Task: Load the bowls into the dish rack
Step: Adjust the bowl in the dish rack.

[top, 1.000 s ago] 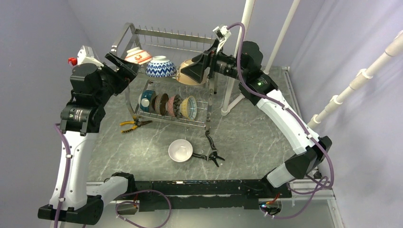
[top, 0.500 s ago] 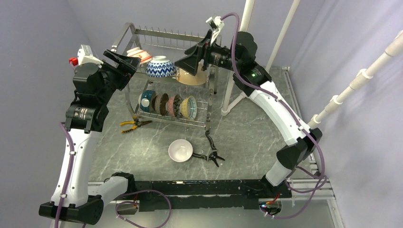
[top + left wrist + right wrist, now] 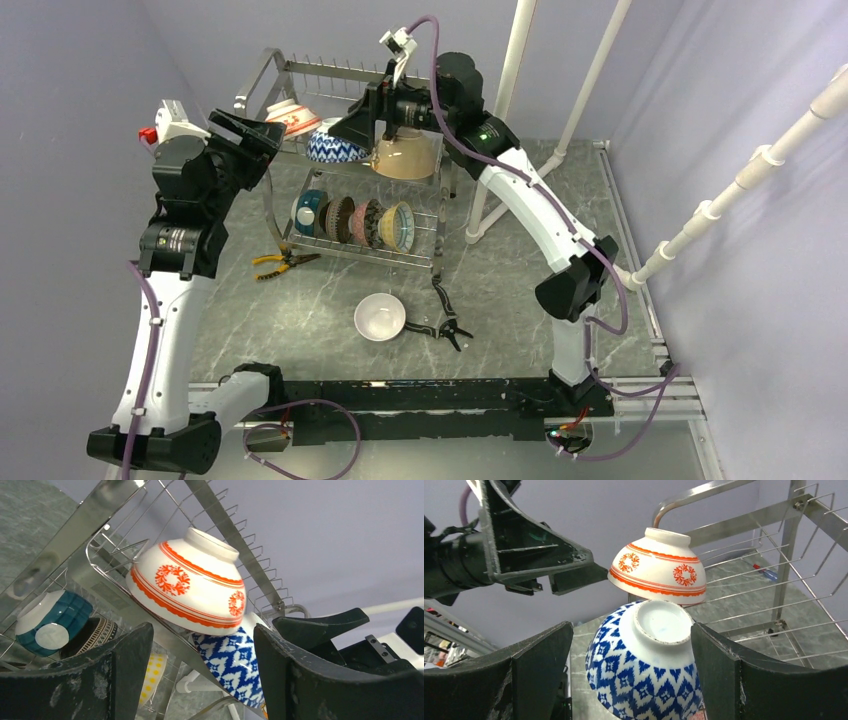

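jaws spread and empty, my right gripper (image 3: 631,630) could nudge the blue-zigzag ceramic bowl (image 3: 644,670) into the red-patterned white bowl (image 3: 656,572), toppling both off the steel wire rack (image 3: 744,520).

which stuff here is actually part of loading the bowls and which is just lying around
Part of the job: dish rack; red-patterned bowl, blue-white zigzag bowl and tan bowl on its top tier; row of bowls on its lower tier; white bowl on the table.
Just lying about: yellow-handled pliers; black-handled tool; white pipes.
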You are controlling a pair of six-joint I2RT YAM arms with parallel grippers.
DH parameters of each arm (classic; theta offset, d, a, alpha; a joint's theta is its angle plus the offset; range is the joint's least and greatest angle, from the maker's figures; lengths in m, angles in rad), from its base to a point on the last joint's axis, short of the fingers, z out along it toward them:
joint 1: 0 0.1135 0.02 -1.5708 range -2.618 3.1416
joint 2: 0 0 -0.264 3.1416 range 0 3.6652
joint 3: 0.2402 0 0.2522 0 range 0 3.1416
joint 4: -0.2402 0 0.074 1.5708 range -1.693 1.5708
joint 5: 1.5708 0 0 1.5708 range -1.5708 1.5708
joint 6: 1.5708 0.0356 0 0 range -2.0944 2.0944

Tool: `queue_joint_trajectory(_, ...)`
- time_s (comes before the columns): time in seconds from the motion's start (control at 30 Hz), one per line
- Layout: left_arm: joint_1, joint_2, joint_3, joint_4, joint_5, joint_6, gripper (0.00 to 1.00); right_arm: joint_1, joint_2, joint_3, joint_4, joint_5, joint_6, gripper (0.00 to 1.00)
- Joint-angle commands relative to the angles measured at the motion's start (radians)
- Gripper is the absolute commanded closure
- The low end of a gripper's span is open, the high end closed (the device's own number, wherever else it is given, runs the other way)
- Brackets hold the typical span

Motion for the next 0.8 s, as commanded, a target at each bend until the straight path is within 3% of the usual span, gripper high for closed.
queue_joint_trajectory(0.0, 0.035, 0.001, -0.024, 0.067, 0.044, -0.037, 0.21, 0.004, 0.03, 0.077, 0.043, -0.046, 0.047, 0.08)
queue_joint_trajectory(0.57, 0.088, 0.037, -0.091, 0.248, 0.118, -0.101, 0.26, 0.005, 0.094, 0.127, 0.125, -0.085, 0.112, 0.08)
queue_joint_trajectory(0.7, 0.088, 0.045, -0.066, 0.2, 0.12, -0.095, 0.15, 0.005, 0.105, 0.137, 0.129, -0.089, 0.113, 0.08)
queue_joint_trajectory(0.77, 0.088, 0.037, -0.079, 0.222, 0.121, -0.093, 0.15, 0.006, 0.111, 0.137, 0.145, -0.095, 0.121, 0.08)
